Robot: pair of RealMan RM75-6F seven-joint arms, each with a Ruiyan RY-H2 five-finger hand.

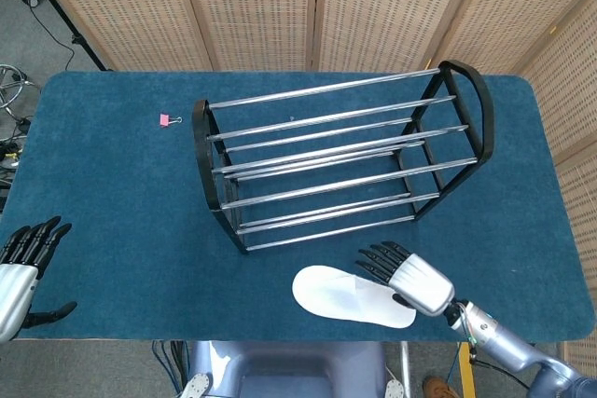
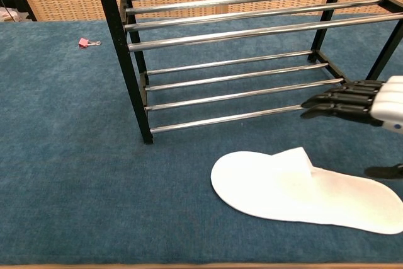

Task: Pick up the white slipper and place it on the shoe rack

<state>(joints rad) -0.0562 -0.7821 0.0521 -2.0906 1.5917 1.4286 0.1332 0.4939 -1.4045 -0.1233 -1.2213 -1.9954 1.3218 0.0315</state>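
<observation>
The white slipper (image 1: 350, 296) (image 2: 302, 188) lies flat on the blue table near its front edge, toe to the left. My right hand (image 1: 403, 276) (image 2: 359, 102) hovers above the slipper's heel end with its fingers stretched out and apart, holding nothing. The black and chrome shoe rack (image 1: 340, 160) (image 2: 239, 29) stands just behind the slipper, its shelves bare. My left hand (image 1: 23, 263) is at the table's front left corner, fingers spread and empty; the chest view does not show it.
A small pink binder clip (image 1: 168, 120) (image 2: 86, 43) lies at the back left of the table (image 1: 112, 193). Woven folding screens (image 1: 280, 6) stand behind the table.
</observation>
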